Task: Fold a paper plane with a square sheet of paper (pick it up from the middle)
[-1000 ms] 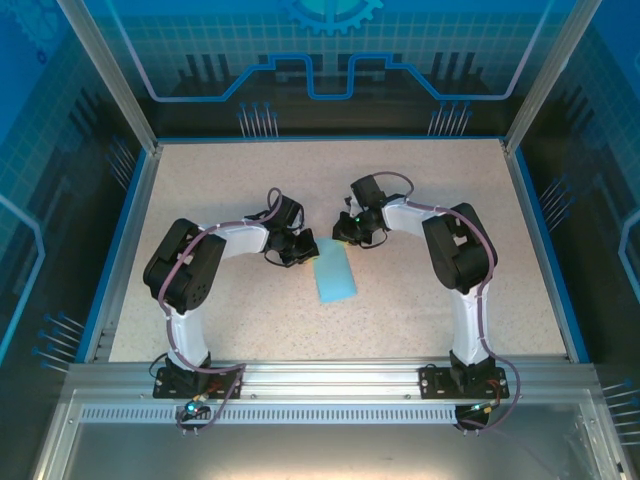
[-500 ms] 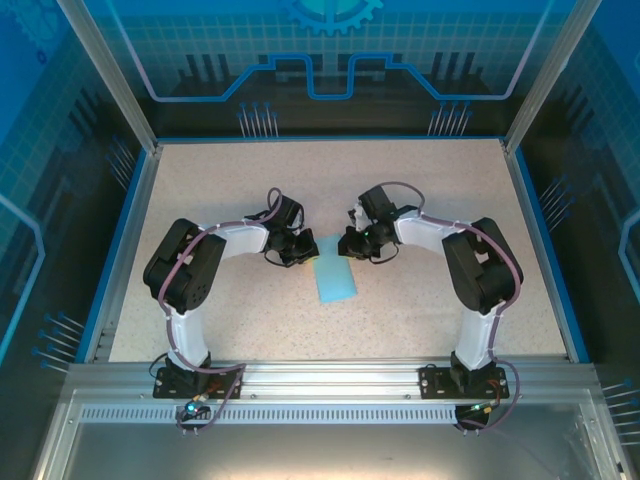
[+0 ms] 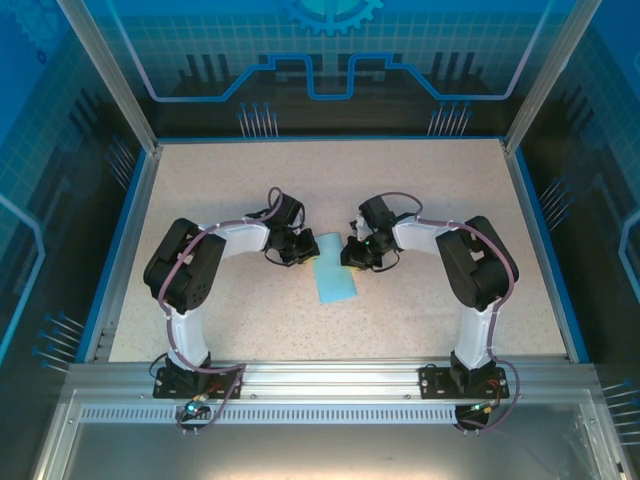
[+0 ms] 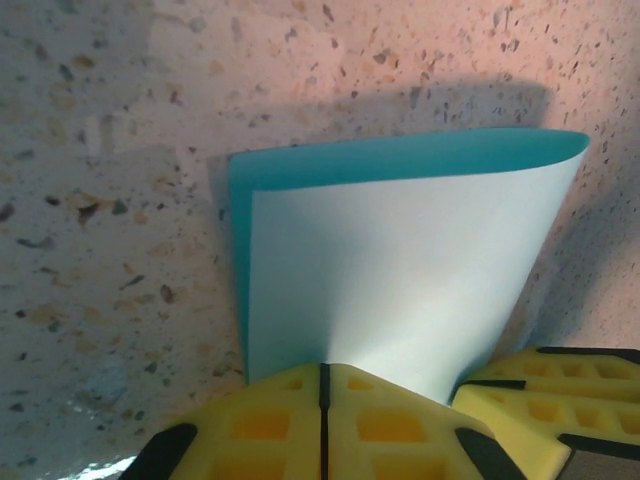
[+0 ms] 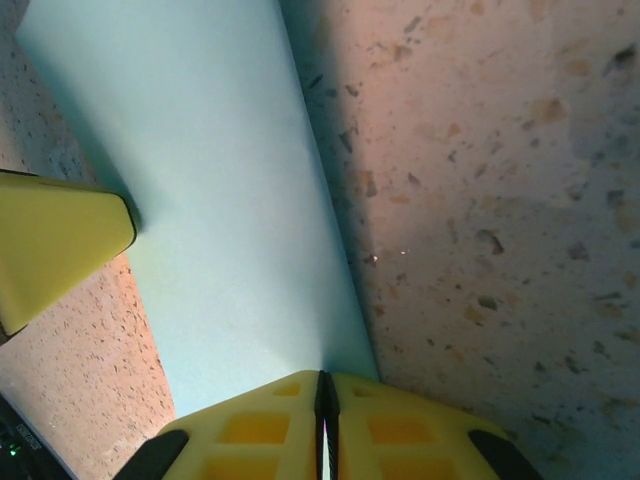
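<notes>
1. Workpiece position: I read the square sheet of paper point(image 3: 333, 272) as folded once into a narrow rectangle. It lies on the table point(image 3: 420, 180) between the two arms, close to the middle.
2. Left gripper point(image 4: 455, 385): it sits at the far left corner of the sheet. In the left wrist view its yellow pads are together, with the upper layer running in between them. I judge it clamped on that layer. The flap rises off the lower layer and curves.
3. Right gripper point(image 5: 225, 300): it sits at the right edge of the sheet, toward the far end. Its pads stand almost together, the paper lies flat below the gap, and nothing is pinched.
4. Handling: I expect the sheet to be very light, limp and slick on the speckled surface. It will probably slide if pushed from one side, and any stray pinch is likely to leave a permanent crease.
5. Grasp point: I would take hold at a free edge or corner of one layer only. The other gripper should press the layer beneath flat.
6. Risk: pulling the flap too fast may drag the whole sheet or skew the crease.
</notes>
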Tool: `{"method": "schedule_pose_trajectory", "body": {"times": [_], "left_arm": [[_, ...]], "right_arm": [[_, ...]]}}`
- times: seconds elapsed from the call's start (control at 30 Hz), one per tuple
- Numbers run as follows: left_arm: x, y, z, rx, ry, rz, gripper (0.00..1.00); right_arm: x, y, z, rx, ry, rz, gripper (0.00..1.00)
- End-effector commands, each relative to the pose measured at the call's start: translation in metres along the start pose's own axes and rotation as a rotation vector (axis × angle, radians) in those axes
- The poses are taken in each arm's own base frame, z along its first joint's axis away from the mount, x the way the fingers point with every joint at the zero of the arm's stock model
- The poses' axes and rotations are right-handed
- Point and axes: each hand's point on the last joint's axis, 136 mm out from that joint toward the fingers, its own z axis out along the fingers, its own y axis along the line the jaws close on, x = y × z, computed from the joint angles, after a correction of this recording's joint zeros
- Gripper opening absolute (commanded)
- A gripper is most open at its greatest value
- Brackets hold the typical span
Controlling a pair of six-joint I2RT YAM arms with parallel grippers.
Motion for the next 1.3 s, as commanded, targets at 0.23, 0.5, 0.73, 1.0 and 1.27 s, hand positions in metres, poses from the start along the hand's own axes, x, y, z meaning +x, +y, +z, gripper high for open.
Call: {"method": "schedule_pose_trajectory", "body": {"times": [0.23,0.5,0.73,1.0,1.27], "left_arm": [[-0.013,-0.081,-0.019,0.243,-0.025,0.087,0.21],[-0.024,-0.086,0.012,0.242,-0.019,0.065,0.07],[-0.028,-0.081,0.03,0.224,-0.003,0.058,0.04],[-0.032,-0.057,0.045,0.121,-0.014,0.087,0.02],[-0.03,-0.036,0.055,0.045,-0.011,0.137,0.01]], "right_arm": [[0.015,-0.019,0.016,0.033,0.044,0.039,0.1],[0.016,-0.019,0.017,0.03,0.047,0.041,0.1],[0.017,-0.018,0.015,0.026,0.045,0.039,0.1],[0.021,-0.019,0.016,0.024,0.056,0.034,0.1],[0.028,-0.011,0.012,-0.027,0.073,0.011,0.1]]}}
